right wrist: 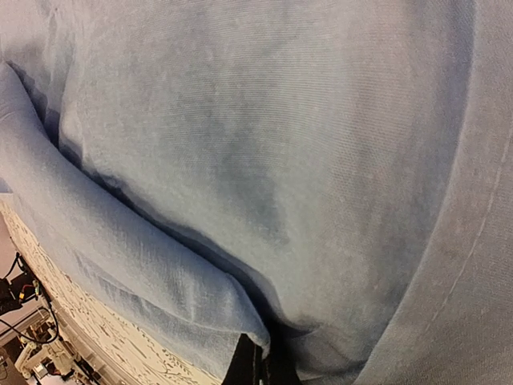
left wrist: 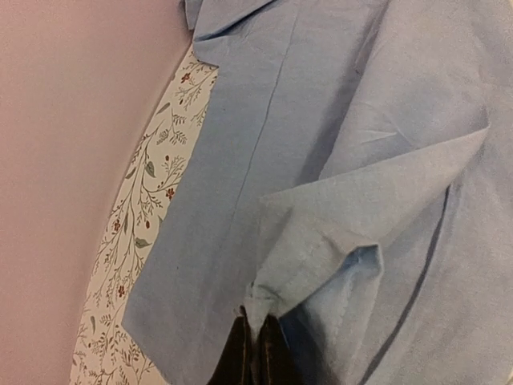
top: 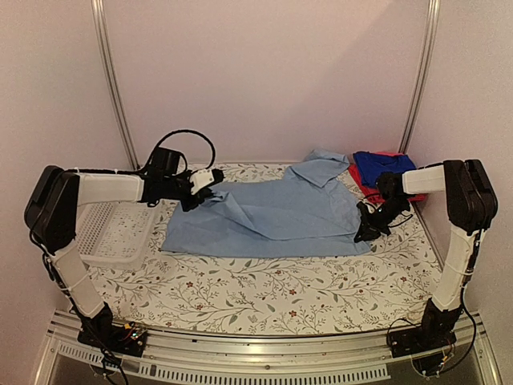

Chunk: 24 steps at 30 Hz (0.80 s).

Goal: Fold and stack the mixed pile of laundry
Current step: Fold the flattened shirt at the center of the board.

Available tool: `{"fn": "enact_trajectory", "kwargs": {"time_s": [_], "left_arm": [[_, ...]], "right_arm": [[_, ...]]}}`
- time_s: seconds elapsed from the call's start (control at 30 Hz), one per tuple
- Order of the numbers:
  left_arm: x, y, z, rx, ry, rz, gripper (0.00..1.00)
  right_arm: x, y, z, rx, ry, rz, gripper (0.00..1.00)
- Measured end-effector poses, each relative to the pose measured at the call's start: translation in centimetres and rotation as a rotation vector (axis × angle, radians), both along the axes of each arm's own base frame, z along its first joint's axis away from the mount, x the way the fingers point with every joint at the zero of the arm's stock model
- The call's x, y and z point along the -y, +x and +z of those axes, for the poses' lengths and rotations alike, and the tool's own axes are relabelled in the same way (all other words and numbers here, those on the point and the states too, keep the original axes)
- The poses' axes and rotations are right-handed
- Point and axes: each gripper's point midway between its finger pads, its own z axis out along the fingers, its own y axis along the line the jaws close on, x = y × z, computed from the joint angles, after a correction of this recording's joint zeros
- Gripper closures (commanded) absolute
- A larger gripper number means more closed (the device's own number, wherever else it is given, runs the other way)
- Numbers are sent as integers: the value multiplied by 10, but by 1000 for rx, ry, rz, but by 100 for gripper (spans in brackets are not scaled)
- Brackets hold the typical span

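Note:
The light-blue shirt (top: 272, 210) lies spread across the middle of the floral table cover, its collar end toward the back right. My left gripper (top: 192, 200) is shut on the shirt's upper left edge; in the left wrist view the gripper (left wrist: 258, 321) pinches a lifted fold of light-blue shirt (left wrist: 337, 160). My right gripper (top: 367, 233) is shut on the shirt's right edge; the right wrist view shows the gripper (right wrist: 258, 357) clamping a rolled hem of light-blue shirt (right wrist: 280, 144). A royal-blue shirt (top: 378, 167) lies on a red-pink garment (top: 358, 178) at the back right.
A white perforated basket (top: 116, 234) stands at the left edge beside the left arm. The floral table cover (top: 264, 293) shows bare in front of the shirt. Walls and metal posts close in the back and sides.

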Motion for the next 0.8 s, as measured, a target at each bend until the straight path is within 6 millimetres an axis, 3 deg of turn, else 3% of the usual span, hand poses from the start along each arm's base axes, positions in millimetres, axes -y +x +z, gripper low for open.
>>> {"fn": "enact_trajectory", "kwargs": {"time_s": [0.07, 0.1, 0.2, 0.3, 0.4, 0.5, 0.57, 0.63, 0.7, 0.8], "left_arm": [[-6, -4, -11, -10, 35, -4, 100], [-9, -8, -18, -21, 56, -6, 95], [-17, -14, -33, -37, 103, 0, 81], [-26, -16, -30, -25, 109, 42, 58], [-38, -7, 5, 49, 49, 127, 43], [-52, 6, 55, 129, -47, 233, 40], [-52, 20, 90, 145, -131, 296, 35], [-49, 30, 115, 131, -213, 340, 3], [-41, 36, 134, 92, -312, 369, 0], [-24, 42, 141, 18, -414, 408, 0]], "right_arm": [[0, 0, 0, -1, 0, -2, 100], [0, 0, 0, -1, 0, -3, 99], [0, 0, 0, -3, 1, -7, 76], [-4, -1, 6, 2, 18, -4, 59], [-2, -2, 15, 9, 2, -5, 48], [1, 2, 30, 33, -10, -16, 40], [1, 11, 51, 90, -9, -16, 39], [-1, 24, 75, 162, -1, -19, 40], [-3, 34, 95, 229, 13, -18, 44], [-10, 49, 115, 293, 59, -14, 49]]}}
